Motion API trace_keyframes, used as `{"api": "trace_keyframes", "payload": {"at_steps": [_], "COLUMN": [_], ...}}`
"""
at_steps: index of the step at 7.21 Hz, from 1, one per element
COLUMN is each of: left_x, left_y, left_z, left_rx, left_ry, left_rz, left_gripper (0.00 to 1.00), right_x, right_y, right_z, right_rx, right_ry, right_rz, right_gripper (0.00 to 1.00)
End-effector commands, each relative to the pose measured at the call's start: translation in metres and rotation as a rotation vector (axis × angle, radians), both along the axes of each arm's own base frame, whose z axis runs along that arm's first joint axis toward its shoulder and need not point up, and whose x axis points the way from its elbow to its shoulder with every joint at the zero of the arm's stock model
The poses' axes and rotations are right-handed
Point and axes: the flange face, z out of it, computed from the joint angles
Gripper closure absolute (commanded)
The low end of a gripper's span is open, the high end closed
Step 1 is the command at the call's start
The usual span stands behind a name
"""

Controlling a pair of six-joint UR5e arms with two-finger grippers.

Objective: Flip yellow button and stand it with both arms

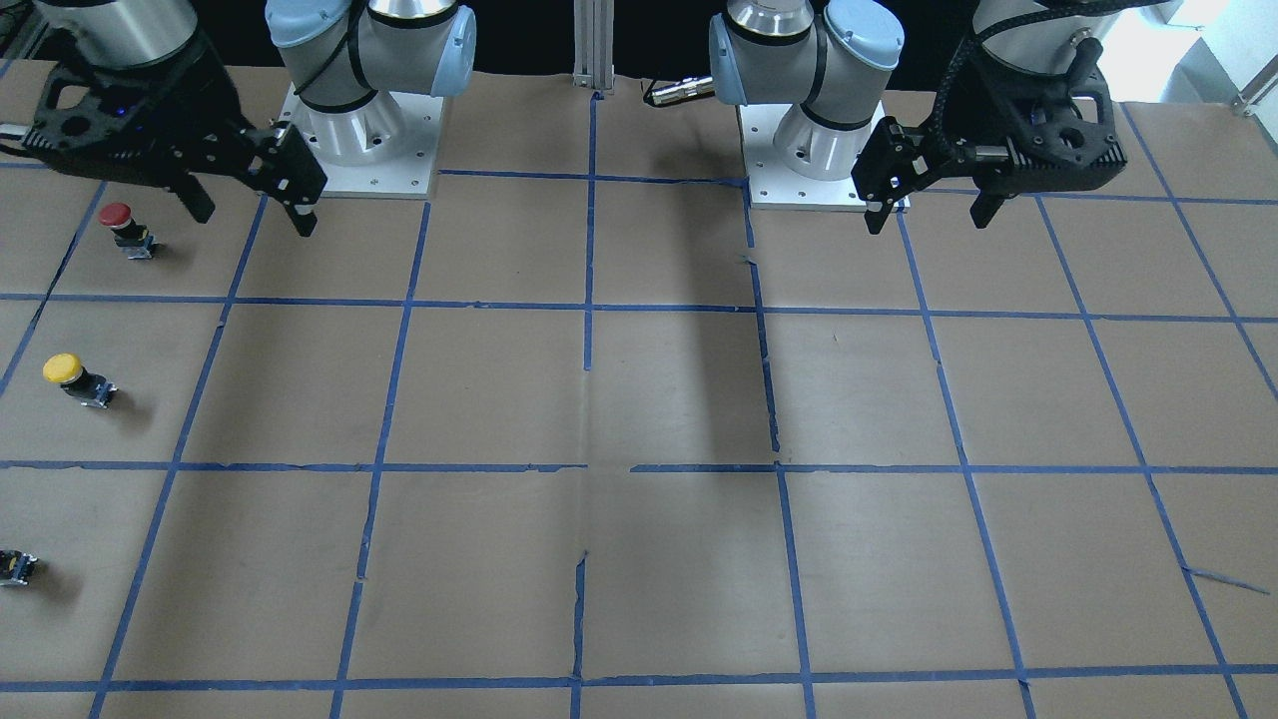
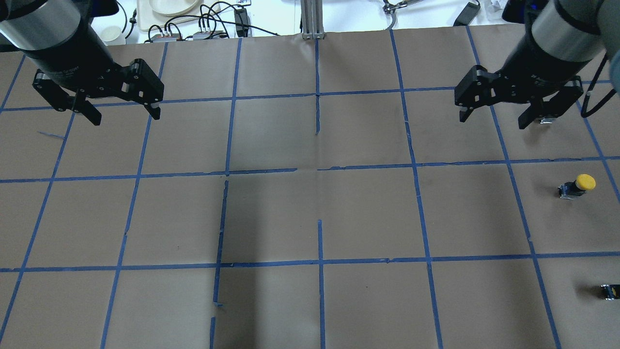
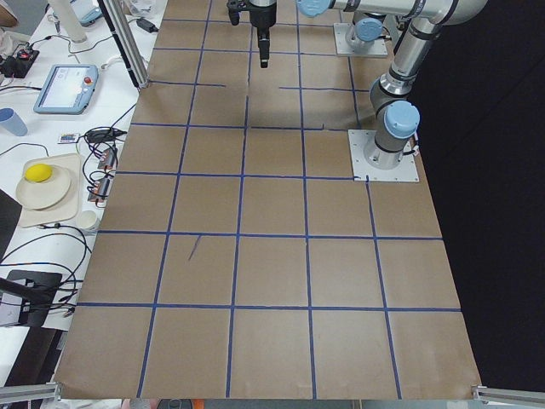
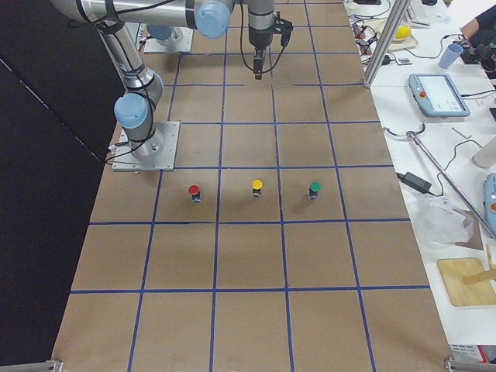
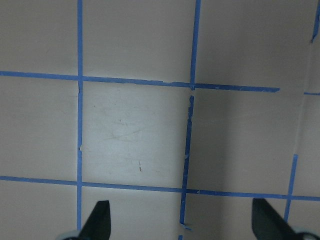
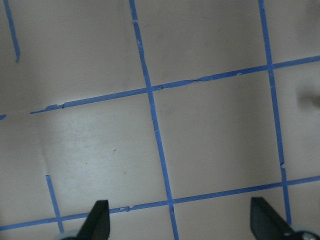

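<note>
The yellow button [image 2: 579, 185] stands at the table's right side with its yellow cap up on a dark body. It also shows in the front view [image 1: 75, 377] and the right side view [image 4: 256, 188]. My right gripper [image 2: 493, 122] is open and empty, raised above the table, behind and to the left of the button; the front view shows it too [image 1: 256, 222]. My left gripper [image 2: 126, 118] is open and empty, high over the far left of the table [image 1: 928, 225]. Both wrist views show only bare paper between open fingertips [image 5: 100, 220] [image 6: 97, 220].
A red-capped button [image 1: 125, 228] stands to the right of my right gripper. A green-capped button [image 4: 315, 188] stands on the yellow one's other side, cut off at the frame edge in the overhead view [image 2: 609, 291]. Brown paper with a blue tape grid [image 2: 319, 169] covers the table.
</note>
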Motion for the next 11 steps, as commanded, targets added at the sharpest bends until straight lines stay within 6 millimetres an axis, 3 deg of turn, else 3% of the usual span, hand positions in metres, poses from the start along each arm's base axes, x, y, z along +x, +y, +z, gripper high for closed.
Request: {"api": "trace_keyframes", "payload": {"at_steps": [1,2,3,4,6,7,9,11], "left_x": [-0.002,-0.006,-0.023,-0.029,-0.025,-0.024,-0.021,-0.021], "left_y": [-0.019,-0.034,-0.045,-0.045,-0.027,-0.026,-0.026,-0.026], "left_z": [0.006,0.003,0.000,-0.002,0.001,0.002,0.012,0.008], "left_rx": [-0.013,-0.011,-0.003,-0.001,0.005,0.005,0.001,0.011], "left_ry": [0.003,0.005,0.016,0.017,0.021,0.019,0.021,0.020], "left_rz": [-0.007,-0.016,-0.045,-0.054,-0.046,-0.042,-0.033,-0.028], "left_gripper": [0.00,0.00,0.00,0.00,0.00,0.00,0.00,0.00], "right_x": [0.028,0.027,0.027,0.025,0.020,0.008,0.006,0.005], "right_y": [0.024,0.023,0.021,0.015,-0.008,-0.009,-0.008,-0.007], "right_z": [0.006,0.003,0.002,0.002,-0.023,-0.021,-0.016,-0.015], "right_rx": [0.037,0.045,0.047,0.047,0.102,0.101,0.089,0.086], "right_ry": [0.042,0.050,0.044,0.042,0.034,0.031,0.032,0.032], "right_rz": [0.014,0.022,0.021,0.015,-0.009,-0.035,-0.040,-0.040], "right_gripper": [0.00,0.00,0.00,0.00,0.00,0.00,0.00,0.00]}}
